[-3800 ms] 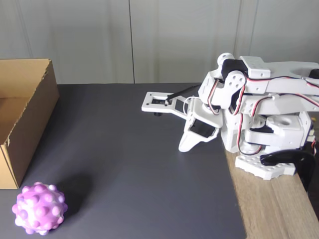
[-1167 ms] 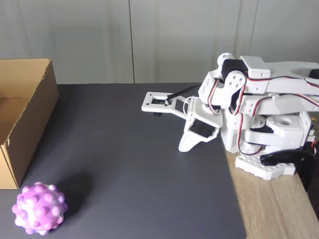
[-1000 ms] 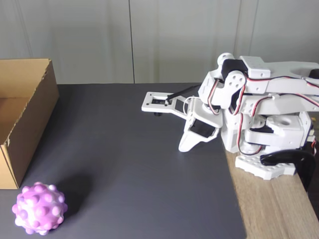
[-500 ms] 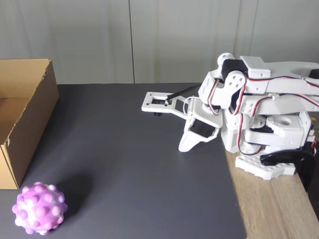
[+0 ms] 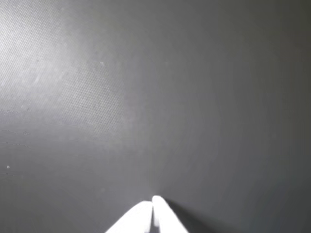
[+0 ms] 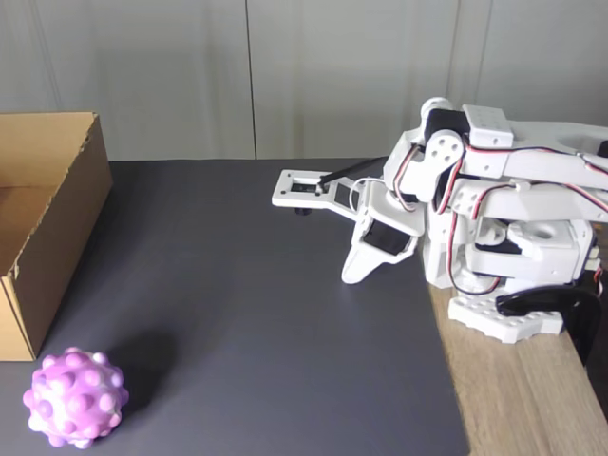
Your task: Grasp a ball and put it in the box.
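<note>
- One ball [image 6: 75,397], pink-purple and bumpy, sits on the dark mat [image 6: 266,313] at the fixed view's lower left, just beside the box [image 6: 46,228].
- Gripper [image 6: 350,275] is held nearly level, low over the mat's right side, well apart from the ball.
- Fingertips [image 5: 146,209] press together in the wrist view, clenched on nothing.
</note>
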Available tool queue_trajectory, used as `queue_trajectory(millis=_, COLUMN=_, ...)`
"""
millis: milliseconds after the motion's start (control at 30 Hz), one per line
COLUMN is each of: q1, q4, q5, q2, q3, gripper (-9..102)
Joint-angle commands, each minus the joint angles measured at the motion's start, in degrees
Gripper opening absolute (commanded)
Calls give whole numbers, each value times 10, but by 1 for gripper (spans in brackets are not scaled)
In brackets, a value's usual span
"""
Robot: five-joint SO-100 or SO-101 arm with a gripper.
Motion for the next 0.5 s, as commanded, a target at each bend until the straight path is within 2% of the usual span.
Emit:
queue_trajectory(millis=0, q1=12, q4=-22, q5=25, q2=-5, q3=-11, gripper=2)
queue_trajectory(millis=200, q1=12, q4=-46, q5=63, q2=-5, q3=-66, gripper=3)
queue_trajectory(millis=467, q1=-16, q4=-5, q5=68, q2=-4, q3=-166, gripper=0)
